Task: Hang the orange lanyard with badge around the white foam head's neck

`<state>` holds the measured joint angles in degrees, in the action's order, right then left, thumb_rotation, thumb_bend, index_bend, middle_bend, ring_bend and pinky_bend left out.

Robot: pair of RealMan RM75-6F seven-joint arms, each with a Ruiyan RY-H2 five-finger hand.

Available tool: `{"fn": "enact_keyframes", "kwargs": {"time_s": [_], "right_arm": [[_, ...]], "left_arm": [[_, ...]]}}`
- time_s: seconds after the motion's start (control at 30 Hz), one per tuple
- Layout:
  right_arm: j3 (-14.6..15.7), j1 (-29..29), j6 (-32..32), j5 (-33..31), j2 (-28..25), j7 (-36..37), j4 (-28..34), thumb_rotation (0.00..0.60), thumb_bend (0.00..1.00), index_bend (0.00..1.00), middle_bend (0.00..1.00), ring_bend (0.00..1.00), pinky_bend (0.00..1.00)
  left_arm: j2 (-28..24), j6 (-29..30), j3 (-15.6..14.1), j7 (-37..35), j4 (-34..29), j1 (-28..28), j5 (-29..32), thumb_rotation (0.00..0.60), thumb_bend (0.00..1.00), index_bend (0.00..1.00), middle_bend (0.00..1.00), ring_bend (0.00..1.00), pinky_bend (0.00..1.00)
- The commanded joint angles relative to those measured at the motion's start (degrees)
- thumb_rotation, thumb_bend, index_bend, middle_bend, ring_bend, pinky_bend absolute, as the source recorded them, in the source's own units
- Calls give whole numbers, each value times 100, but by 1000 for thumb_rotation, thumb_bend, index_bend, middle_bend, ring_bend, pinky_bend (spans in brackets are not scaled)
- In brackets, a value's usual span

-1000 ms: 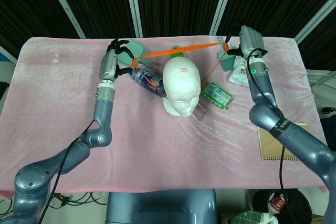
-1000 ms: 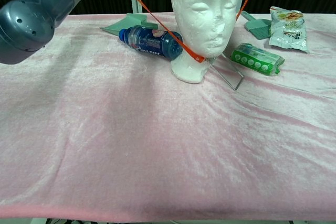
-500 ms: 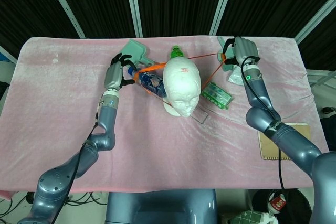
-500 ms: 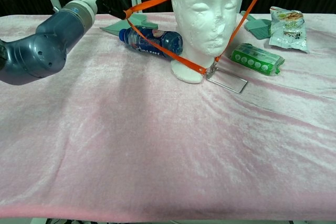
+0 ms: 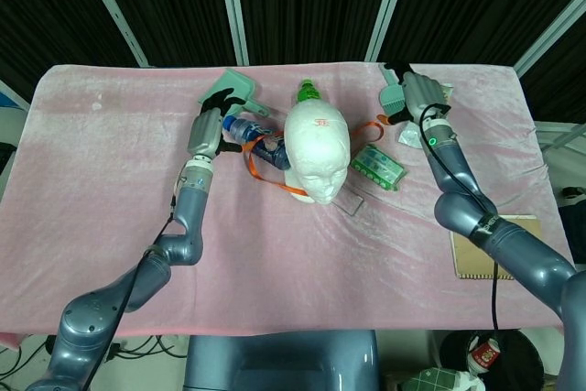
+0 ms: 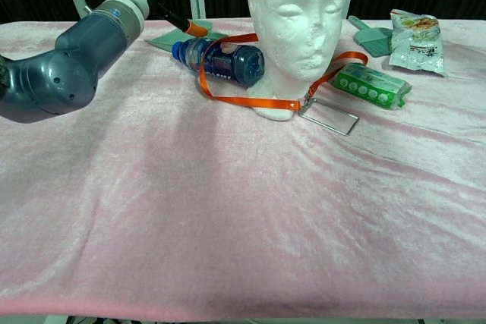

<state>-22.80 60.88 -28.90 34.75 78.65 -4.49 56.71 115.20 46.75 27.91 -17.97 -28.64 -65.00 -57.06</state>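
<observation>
The orange lanyard (image 6: pixel 250 101) lies slack around the base of the white foam head (image 6: pixel 298 28) on the pink-draped table (image 6: pixel 228 218). Its loop runs from the blue bottle (image 6: pixel 220 60) on one side, across the front of the neck, to the green packet (image 6: pixel 372 85) on the other, and its clear badge (image 6: pixel 329 117) lies flat on the cloth just in front. The strap's long run lies crosswise to the robot, between the two arms.

The left robot hand (image 5: pixel 208 130) hovers beside the bottle, fingers apart and holding nothing. It is the nearer one: the strap's nearest bend lies just to its inner side, toward the head. The right robot hand (image 5: pixel 419 93) hangs over the green scoop (image 5: pixel 392 98) at the far edge, fingers loosely spread and also empty, with the strap well inward and nearer the robot.

Half a second earlier both hands held the strap taut and raised, stretched around the head. Now both have let go, and the loop has dropped to the neck and cloth. By the look of it, the hanging is essentially done.
</observation>
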Motion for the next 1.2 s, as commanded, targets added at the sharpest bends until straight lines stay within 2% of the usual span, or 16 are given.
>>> {"fn": "enact_keyframes", "kwargs": {"time_s": [0.03,0.13,0.2,0.3,0.47,0.63,0.8,0.93,1.1,1.2], "right_arm": [[-168,-327,-292,64,-451,299,581,600,25,166,70,251,208],[-296,-741,-622,201,-903,600,1177,600,125,166,100,277,208],[-320,-1023,-875,259,-1157,736,1524,600,135,166,106,282,208],[-142,-1459,-1184,394,-1590,692,1988,600,136,167,107,282,208],[166,-1939,-1648,452,-2006,461,2394,600,140,166,107,282,208],[515,-2352,-2213,610,-2151,155,2638,600,146,166,114,282,208],[872,-2756,-2763,840,-2094,-79,2820,600,157,166,120,266,208],[1092,-3023,-3142,1149,-1921,-124,2923,600,246,183,176,302,227],[1402,-3312,-3751,1727,-1558,-328,3094,600,342,258,413,489,344],[1572,-3385,-3843,1933,-1365,-512,3273,600,404,285,593,628,483]], "left_arm": [[-381,383,-41,131,-648,261,-137,600,43,263,70,0,0],[-823,667,-96,252,-1409,557,-243,600,43,293,71,0,0],[-1217,842,-138,334,-2103,812,-309,600,43,292,71,0,0],[-1953,1147,-301,747,-3372,1285,-407,600,42,283,72,0,0],[-3098,1469,-577,1649,-5278,1982,-232,600,88,268,74,0,0],[-4073,1914,-877,2486,-6665,2587,-16,600,88,257,76,0,0],[-4661,2553,-1199,2809,-7373,3158,-276,600,105,256,77,0,0],[-4847,3099,-1700,3177,-7416,3602,-839,600,110,256,79,0,0],[-5046,3512,-2346,3148,-7522,4256,-1207,600,115,256,79,0,0],[-5096,3751,-2551,2924,-7483,4559,-1421,600,116,256,79,0,0]]}}
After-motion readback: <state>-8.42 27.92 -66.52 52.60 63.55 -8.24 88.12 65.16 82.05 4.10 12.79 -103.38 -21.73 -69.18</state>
